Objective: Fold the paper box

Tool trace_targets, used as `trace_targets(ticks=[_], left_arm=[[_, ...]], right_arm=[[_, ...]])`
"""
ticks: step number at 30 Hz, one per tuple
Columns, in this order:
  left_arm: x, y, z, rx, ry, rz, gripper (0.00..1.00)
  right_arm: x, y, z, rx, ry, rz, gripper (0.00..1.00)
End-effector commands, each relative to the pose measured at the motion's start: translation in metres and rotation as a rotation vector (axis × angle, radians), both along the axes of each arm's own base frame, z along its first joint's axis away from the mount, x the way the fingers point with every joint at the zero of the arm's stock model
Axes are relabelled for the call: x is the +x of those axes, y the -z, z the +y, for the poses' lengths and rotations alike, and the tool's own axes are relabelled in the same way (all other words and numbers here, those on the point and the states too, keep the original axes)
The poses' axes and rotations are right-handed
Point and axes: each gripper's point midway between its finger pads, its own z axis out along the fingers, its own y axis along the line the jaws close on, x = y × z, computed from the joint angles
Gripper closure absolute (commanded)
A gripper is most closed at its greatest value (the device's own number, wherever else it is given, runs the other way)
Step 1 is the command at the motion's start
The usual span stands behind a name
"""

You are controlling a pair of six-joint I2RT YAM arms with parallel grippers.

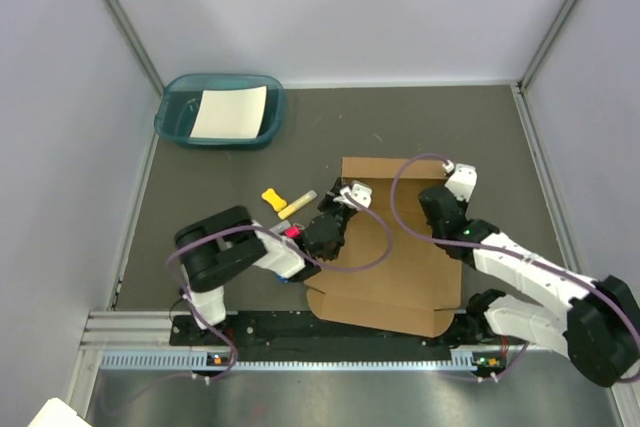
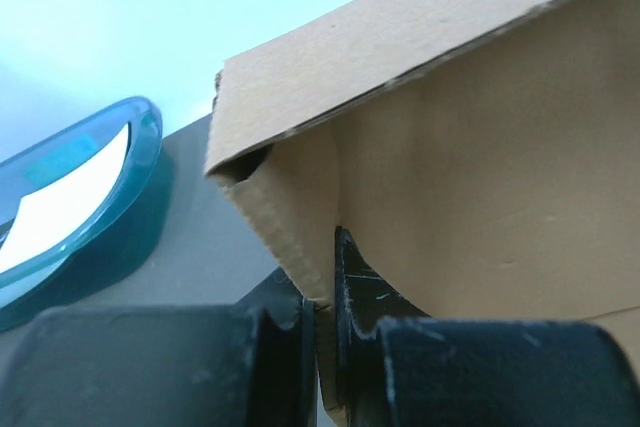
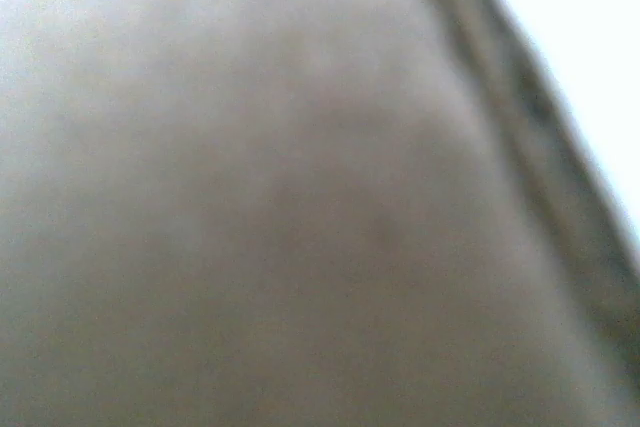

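Note:
The paper box [image 1: 400,267] is an open brown cardboard box mid-table in the top view, with raised walls. My left gripper [image 1: 335,219] is at its left edge. In the left wrist view that gripper [image 2: 325,319] is shut on a raised flap of the paper box [image 2: 480,177], with the corrugated edge pinched between the jaws. My right gripper [image 1: 438,205] sits low over the box's right part. The right wrist view is filled by blurred brown cardboard [image 3: 300,197], with its fingers hidden. The right gripper is shut; whether it holds anything does not show.
A teal tray [image 1: 172,119] holding a white paper sheet [image 1: 230,112] stands at the back left, and its rim [image 2: 140,137] also shows in the left wrist view. Two small yellow pieces [image 1: 272,197] [image 1: 297,206] and a pink item [image 1: 293,232] lie left of the cardboard.

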Motion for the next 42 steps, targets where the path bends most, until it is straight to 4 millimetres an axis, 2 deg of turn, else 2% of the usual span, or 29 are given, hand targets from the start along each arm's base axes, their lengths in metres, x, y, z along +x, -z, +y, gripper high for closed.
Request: trace_targets(ticks=[1, 6, 9, 10, 12, 13, 16, 19, 20, 22, 26, 32, 39, 42], left_arm=[[-0.005, -0.012, 0.000, -0.024, -0.166, -0.148, 1.00], [-0.006, 0.005, -0.003, -0.052, -0.197, -0.108, 1.00], [-0.007, 0.011, -0.001, -0.053, -0.213, -0.095, 1.00], [-0.007, 0.013, -0.001, -0.046, -0.217, -0.093, 1.00], [-0.007, 0.014, 0.001, -0.035, -0.232, -0.091, 1.00], [-0.007, 0.015, 0.002, -0.031, -0.237, -0.090, 1.00], [-0.006, 0.017, 0.004, 0.002, -0.255, -0.091, 1.00], [-0.005, 0.019, 0.006, 0.032, -0.275, -0.090, 1.00], [-0.005, 0.019, 0.007, 0.037, -0.277, -0.091, 1.00], [-0.006, 0.021, 0.008, 0.048, -0.285, -0.088, 1.00], [-0.005, 0.023, 0.009, 0.072, -0.292, -0.087, 1.00], [-0.004, 0.024, 0.009, 0.078, -0.296, -0.088, 1.00], [-0.005, 0.027, 0.010, 0.106, -0.281, -0.092, 1.00], [-0.006, 0.030, 0.012, 0.116, -0.279, -0.088, 1.00]], right_arm=[[0.031, -0.018, 0.023, 0.119, 0.020, -0.160, 1.00], [0.034, -0.012, 0.031, 0.149, 0.007, -0.156, 1.00], [0.033, -0.013, 0.033, 0.145, -0.013, -0.140, 0.86], [0.033, -0.014, 0.034, 0.146, -0.017, -0.140, 0.78], [0.029, -0.014, 0.035, 0.142, -0.031, -0.107, 0.70], [0.027, -0.018, 0.036, 0.144, -0.047, -0.104, 0.60], [0.020, -0.027, 0.038, 0.150, -0.086, -0.091, 0.45], [0.014, -0.033, 0.040, 0.152, -0.132, -0.072, 0.36], [0.012, -0.041, 0.043, 0.169, -0.149, -0.083, 0.35], [0.006, -0.043, 0.042, 0.158, -0.170, -0.058, 0.33], [-0.003, -0.062, 0.042, 0.170, -0.211, -0.060, 0.29], [-0.015, -0.096, 0.036, 0.204, -0.234, -0.135, 0.23], [-0.019, -0.127, 0.014, 0.204, -0.169, -0.264, 0.22], [-0.014, -0.149, 0.006, 0.223, -0.130, -0.355, 0.22]])
